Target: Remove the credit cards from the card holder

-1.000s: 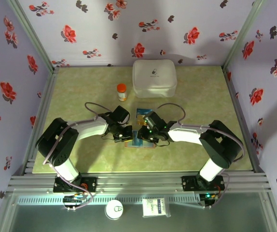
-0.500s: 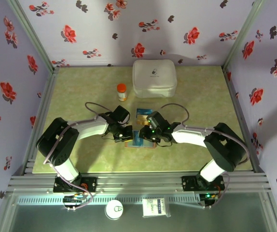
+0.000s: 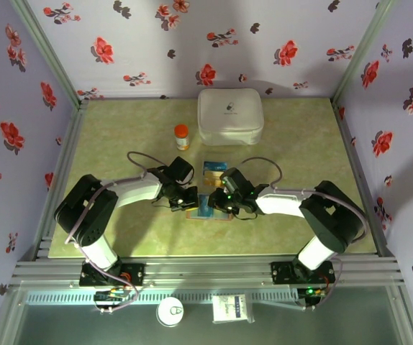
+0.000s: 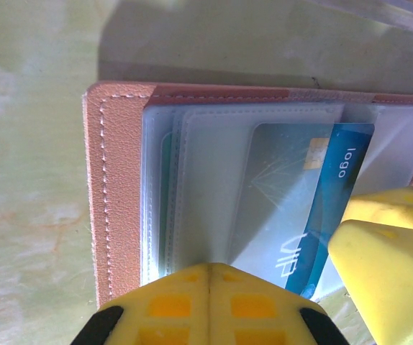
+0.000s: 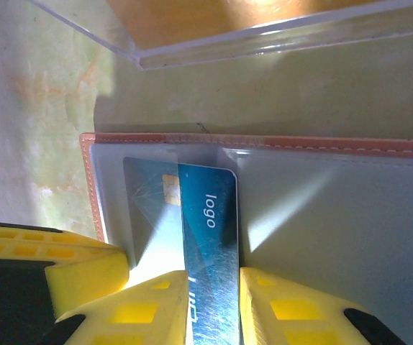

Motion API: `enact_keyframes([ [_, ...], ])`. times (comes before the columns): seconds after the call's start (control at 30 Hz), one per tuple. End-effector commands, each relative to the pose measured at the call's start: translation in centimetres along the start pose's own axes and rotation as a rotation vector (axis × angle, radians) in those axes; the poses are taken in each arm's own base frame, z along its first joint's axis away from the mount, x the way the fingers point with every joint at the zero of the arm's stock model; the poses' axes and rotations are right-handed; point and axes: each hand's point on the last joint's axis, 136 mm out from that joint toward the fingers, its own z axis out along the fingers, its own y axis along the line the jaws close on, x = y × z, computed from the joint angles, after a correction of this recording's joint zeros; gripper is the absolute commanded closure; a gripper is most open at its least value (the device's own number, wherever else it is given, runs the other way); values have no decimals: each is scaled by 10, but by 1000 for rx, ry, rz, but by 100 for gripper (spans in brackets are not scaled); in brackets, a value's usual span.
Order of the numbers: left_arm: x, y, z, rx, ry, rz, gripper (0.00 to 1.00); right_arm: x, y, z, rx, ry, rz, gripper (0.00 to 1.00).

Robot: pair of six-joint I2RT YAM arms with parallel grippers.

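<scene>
The card holder [image 3: 208, 209] lies open on the table, brown border [image 4: 116, 180] round clear sleeves. A blue credit card [image 5: 210, 215] marked "logo" sticks partly out of a sleeve, its chip end still under the plastic. My right gripper [image 5: 214, 284] is closing on that card, which runs up between its yellow fingers [image 4: 390, 259]. My left gripper [image 4: 208, 277] is shut with nothing between its tips, which rest on the sleeves at the holder's left half. In the top view both grippers, left [image 3: 190, 199] and right [image 3: 221, 203], meet over the holder. A teal card edge [image 4: 165, 194] shows in a left sleeve.
A clear sheet [image 5: 264, 32] lies just beyond the holder with an orange card [image 5: 214, 14] and a blue one [image 3: 214, 169] on it. A white rounded case [image 3: 229, 116] stands at the back, an orange-capped bottle [image 3: 182, 136] to its left.
My right gripper and its wrist have shifted slightly to the right over the holder. The left arm has stayed in place.
</scene>
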Motion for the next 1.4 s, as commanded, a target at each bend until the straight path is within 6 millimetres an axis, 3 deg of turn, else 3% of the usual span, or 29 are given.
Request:
enact_keyframes([
  [0.0,7,6,4,-41,39,3,100,0,-1,4,-22,9,26,76],
  [0.7,7,7,4,-49,41,1,100,1,1,7,-90,8,58,90],
  [1.17,7,7,2,-49,34,1,100,3,-20,-18,-30,-30,58,93],
  [1.37,7,6,0,-45,30,0,100,0,-19,-33,-12,-54,28,95],
])
